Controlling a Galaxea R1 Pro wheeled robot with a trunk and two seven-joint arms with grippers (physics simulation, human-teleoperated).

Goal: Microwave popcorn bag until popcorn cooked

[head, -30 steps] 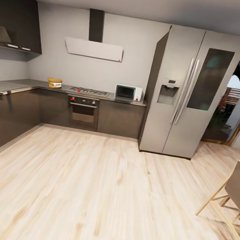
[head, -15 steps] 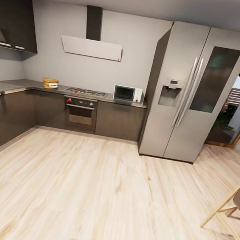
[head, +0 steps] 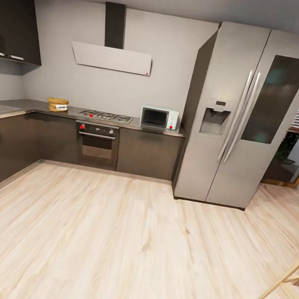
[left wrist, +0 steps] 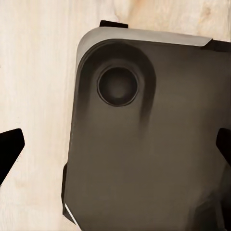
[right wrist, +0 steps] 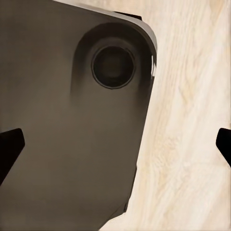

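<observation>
We've rolled closer: popcorn bag (head: 57, 104) sits at tabletop's (head: 10, 107) far-left end, microwave (head: 159, 118) at right end; both grippers spread, empty.

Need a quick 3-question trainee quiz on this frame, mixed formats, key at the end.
1. True or false: the popcorn bag sits on the countertop, left of the gas hob.
2. The microwave stands next to: A) the sink, B) the fridge, C) the chair.
3. Fill in: the microwave door is ____.

Key: 1 true; 2 B; 3 closed.
</observation>
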